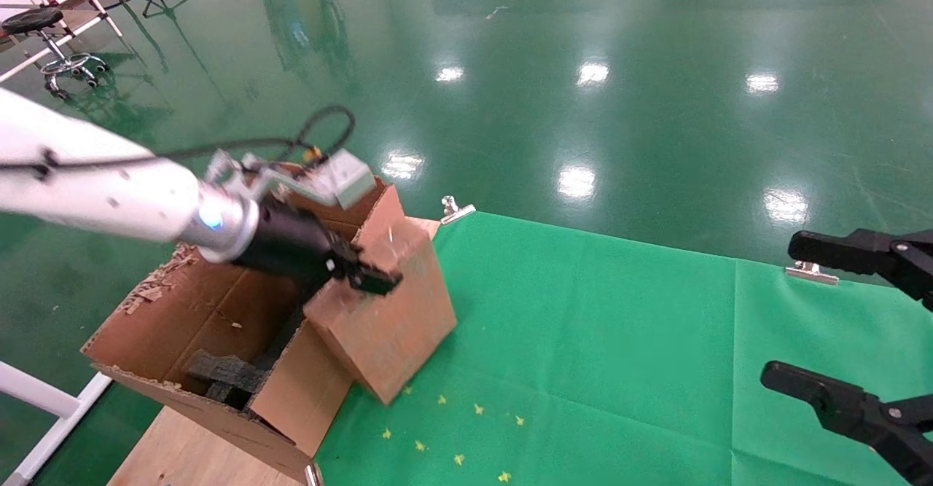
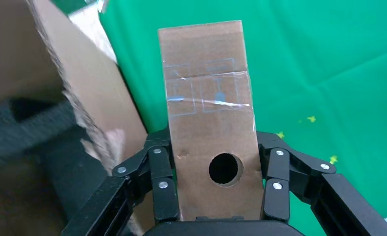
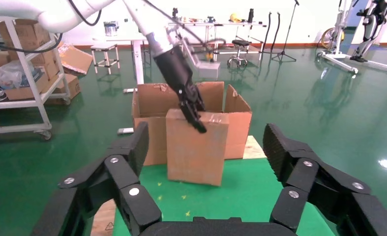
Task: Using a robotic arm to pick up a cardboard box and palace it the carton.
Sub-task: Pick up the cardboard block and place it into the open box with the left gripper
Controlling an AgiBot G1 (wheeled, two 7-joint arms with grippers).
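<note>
Green cloth over the desk (image 1: pixel 619 340), glossy green floor (image 1: pixel 583 71) beyond. Left claw (image 1: pixel 368 276) of the robotic arm (image 1: pixel 95 180) clamped on the top edge of the cardboard box (image 1: pixel 386 326), fingers (image 2: pixel 164 189) pressed to both side faces near its round hole (image 2: pixel 225 168). Box tilted, lower corner at or just above the green cloth, leaning against the near wall of the carton (image 1: pixel 197 311), still outside it. Black foam pieces (image 1: pixel 226 377) down inside the carton, flaps upright and torn. Right claw (image 1: pixel 838 326) parked over the desk's right edge, well apart from the box, jaws spread wide on nothing. Small yellow star marks (image 1: pixel 459 435) on the cloth near the box.
</note>
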